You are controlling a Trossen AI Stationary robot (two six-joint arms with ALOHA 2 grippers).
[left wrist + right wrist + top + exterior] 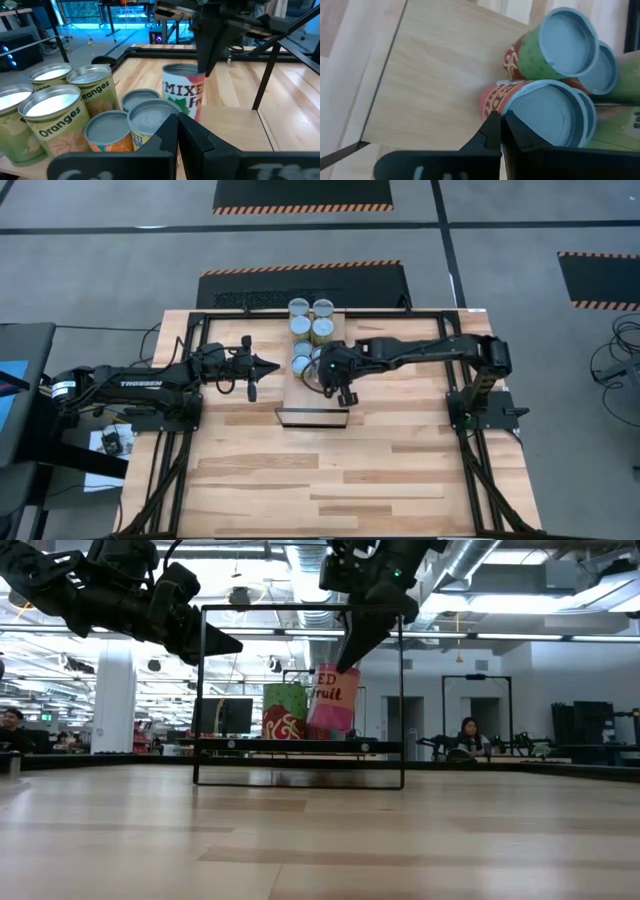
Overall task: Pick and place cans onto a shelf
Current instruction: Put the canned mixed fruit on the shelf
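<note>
Hiding can (332,700) rim: right hand (350,658) closed, touching | left hand (272,364) closed, empty | shelf (312,402) part-covered

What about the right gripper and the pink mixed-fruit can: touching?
Touching. In the low view the right gripper meets the top rim of the tilted mixed-fruit can with no gap; the left wrist view agrees.

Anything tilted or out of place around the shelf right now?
Yes. The pink mixed-fruit can under the right end effector hangs tilted just above the shelf, not standing flat like the green can behind it. The end effector's fingers are shut at its rim. The left end effector waits nearby, shut.
</note>
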